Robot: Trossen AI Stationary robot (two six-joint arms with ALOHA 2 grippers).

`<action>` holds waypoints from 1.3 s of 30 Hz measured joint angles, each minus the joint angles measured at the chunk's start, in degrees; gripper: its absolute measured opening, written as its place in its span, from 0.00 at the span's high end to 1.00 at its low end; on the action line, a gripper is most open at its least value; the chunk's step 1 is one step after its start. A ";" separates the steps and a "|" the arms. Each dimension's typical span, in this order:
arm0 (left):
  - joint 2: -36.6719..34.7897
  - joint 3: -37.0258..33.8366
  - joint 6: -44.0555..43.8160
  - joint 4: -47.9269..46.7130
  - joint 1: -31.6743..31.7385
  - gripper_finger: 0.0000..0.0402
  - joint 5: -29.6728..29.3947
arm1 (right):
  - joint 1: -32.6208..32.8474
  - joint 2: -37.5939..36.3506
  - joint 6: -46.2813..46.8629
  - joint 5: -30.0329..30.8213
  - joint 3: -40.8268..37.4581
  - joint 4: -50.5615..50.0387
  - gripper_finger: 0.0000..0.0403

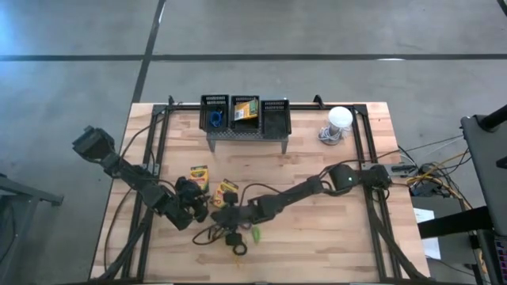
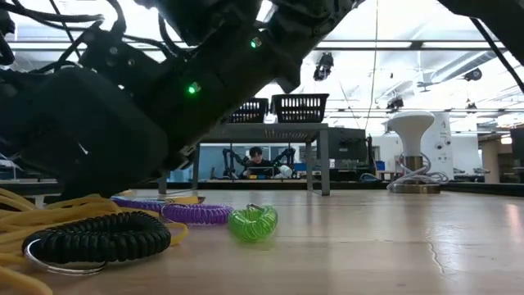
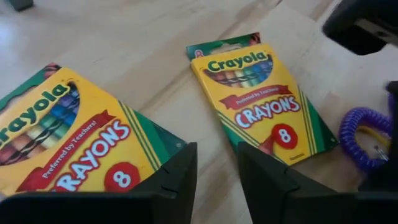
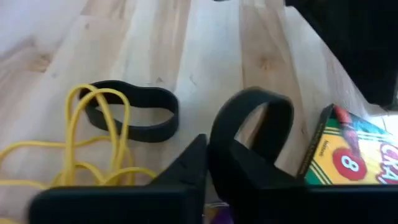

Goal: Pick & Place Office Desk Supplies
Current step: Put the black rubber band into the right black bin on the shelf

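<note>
Two yellow-green crayon boxes [image 1: 198, 176] [image 1: 227, 190] lie flat on the table; a third [image 1: 245, 109] sits in the middle of three black mesh baskets [image 1: 276, 115] on the grey stand. A blue loop [image 1: 215, 119] is in the left basket. My left gripper [image 3: 217, 177] is open, low over the wood between the two boxes [image 3: 68, 143] [image 3: 264, 99]. My right gripper [image 4: 208, 152] is shut on a black band beside a box [image 4: 354, 155]. A second black band [image 4: 130, 115] and yellow bands [image 4: 93, 143] lie flat. Purple [image 2: 184, 213], green [image 2: 252, 223] and black [image 2: 98, 238] coil loops rest near the front. My right gripper pinches the black band between its two fingers at one side of the loop [image 4: 222, 140]. The rest of the band arches out past the fingertips as an open bow [image 4: 261, 99]. Whether its far end rests on the wood, I cannot tell.
The grey perforated stand [image 1: 245, 136] stands at the far middle of the table, with the white dome-shaped object [image 1: 339, 119] to its right. Both arms crowd the near left part of the table. Bare wood lies to the right [image 1: 333, 229].
</note>
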 joint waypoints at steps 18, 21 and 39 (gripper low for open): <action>0.00 0.00 1.95 5.44 0.00 0.70 -2.93 | 6.66 -26.77 -11.82 24.56 -8.08 -26.15 0.98; 0.00 0.02 7.20 11.15 0.02 0.70 -4.75 | 4.41 -34.09 -11.42 27.23 -14.38 -26.19 0.98; 0.00 0.04 24.06 24.71 0.09 0.70 -8.21 | -36.42 -50.01 3.90 -10.64 -24.11 -23.07 0.98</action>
